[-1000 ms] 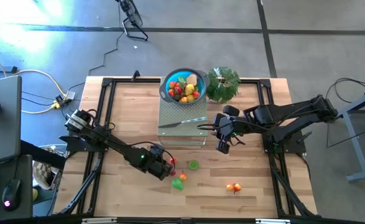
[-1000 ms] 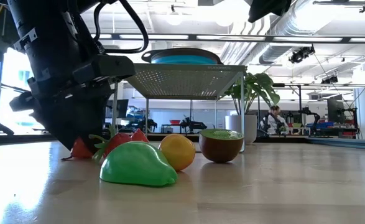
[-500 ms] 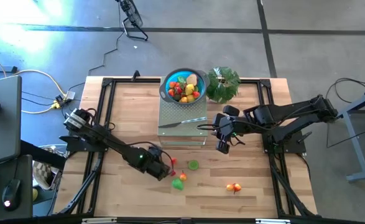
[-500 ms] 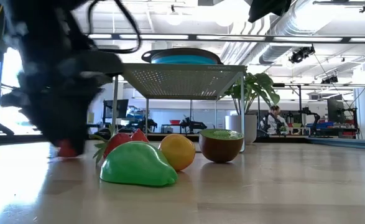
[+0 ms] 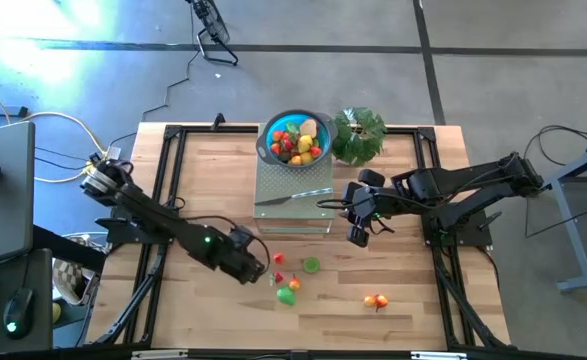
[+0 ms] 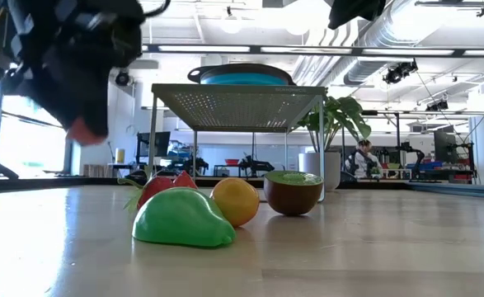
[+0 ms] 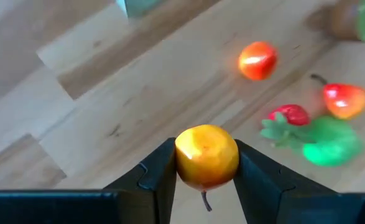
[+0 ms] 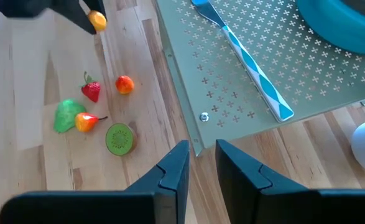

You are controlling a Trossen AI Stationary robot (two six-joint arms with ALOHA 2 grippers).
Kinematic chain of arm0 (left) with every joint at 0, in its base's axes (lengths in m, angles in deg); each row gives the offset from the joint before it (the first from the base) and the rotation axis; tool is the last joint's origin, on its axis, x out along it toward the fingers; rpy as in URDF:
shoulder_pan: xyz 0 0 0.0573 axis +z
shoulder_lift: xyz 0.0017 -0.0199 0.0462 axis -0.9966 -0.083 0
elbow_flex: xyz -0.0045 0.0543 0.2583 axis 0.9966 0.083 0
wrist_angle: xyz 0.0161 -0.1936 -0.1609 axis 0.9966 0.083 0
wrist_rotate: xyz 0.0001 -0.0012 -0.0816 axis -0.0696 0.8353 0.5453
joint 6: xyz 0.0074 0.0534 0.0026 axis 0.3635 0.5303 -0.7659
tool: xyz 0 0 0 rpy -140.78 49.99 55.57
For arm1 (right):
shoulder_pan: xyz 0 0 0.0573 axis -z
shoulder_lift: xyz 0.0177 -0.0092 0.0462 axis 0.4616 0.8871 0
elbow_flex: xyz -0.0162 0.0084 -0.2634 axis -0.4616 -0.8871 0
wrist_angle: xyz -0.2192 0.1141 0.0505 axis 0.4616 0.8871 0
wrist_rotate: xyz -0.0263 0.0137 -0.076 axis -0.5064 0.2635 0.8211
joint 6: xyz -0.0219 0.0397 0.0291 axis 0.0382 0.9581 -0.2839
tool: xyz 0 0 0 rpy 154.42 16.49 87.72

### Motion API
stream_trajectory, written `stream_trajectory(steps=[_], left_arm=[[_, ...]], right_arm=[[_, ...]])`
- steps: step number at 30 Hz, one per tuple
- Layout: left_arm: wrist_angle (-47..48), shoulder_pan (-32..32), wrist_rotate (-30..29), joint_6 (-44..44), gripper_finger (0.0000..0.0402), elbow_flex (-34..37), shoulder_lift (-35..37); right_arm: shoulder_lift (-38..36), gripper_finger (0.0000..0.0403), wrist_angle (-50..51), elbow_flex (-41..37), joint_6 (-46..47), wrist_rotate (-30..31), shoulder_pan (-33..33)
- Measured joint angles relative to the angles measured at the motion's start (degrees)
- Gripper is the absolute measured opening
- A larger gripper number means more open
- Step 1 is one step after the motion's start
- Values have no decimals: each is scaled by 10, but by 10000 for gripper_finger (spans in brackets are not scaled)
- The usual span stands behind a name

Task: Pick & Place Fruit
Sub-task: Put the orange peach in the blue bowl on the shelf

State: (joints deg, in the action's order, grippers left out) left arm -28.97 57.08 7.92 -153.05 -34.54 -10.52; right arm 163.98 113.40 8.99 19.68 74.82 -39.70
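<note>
Four views show one grasp. From above, the left gripper (image 5: 260, 272) sits near the table's (image 5: 203, 180) middle, at about 7 o'clock from the mesh stand (image 5: 293, 200); loose fruit (image 5: 287, 293) lies just past it toward 4 o'clock, a kiwi half (image 5: 312, 265) beside that, and two small pieces (image 5: 375, 300) well apart toward the right. The bowl (image 5: 271, 133), already holding fruit, stands on the stand's far end at 12 o'clock, with a knife (image 5: 293, 196) nearer and a plant (image 5: 359, 134) beside it. The right gripper (image 5: 357, 238) hangs by the stand's near right corner, waiting. At table height, a green fruit (image 6: 182, 218), an orange one (image 6: 235, 200) and a strawberry (image 6: 161, 186) cluster together, while the left arm holds something reddish clear of the wood. In the left wrist view, its fingers (image 7: 159, 177) pinch a small orange-yellow fruit (image 7: 206, 155) at its widest part, a stem hanging below. In the right wrist view, the right gripper's fingers (image 8: 173, 168) stand close together, a narrow gap between them, holding nothing. The toy fruit looks light, hard and glossy, so probably slippery; squeezing across the round middle, as here, seems safest, since a stem or tapered end could pop free.
</note>
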Motion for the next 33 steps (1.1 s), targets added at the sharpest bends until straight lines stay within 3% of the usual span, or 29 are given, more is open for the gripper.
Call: stream_trajectory(steps=[8,14,27,33], left_arm=[[-9,0,-13,50,133,-1,76],[-15,0,-27,133,133,-1,127],[-88,1,-114,314,133,-1,235],[-90,44,-143,365,133,-1,276]], right_arm=[[0,71,-19,0,0,4,0],[0,71,-70,0,0,6,0],[0,71,-164,0,0,95,14],[0,71,-216,0,0,110,43]])
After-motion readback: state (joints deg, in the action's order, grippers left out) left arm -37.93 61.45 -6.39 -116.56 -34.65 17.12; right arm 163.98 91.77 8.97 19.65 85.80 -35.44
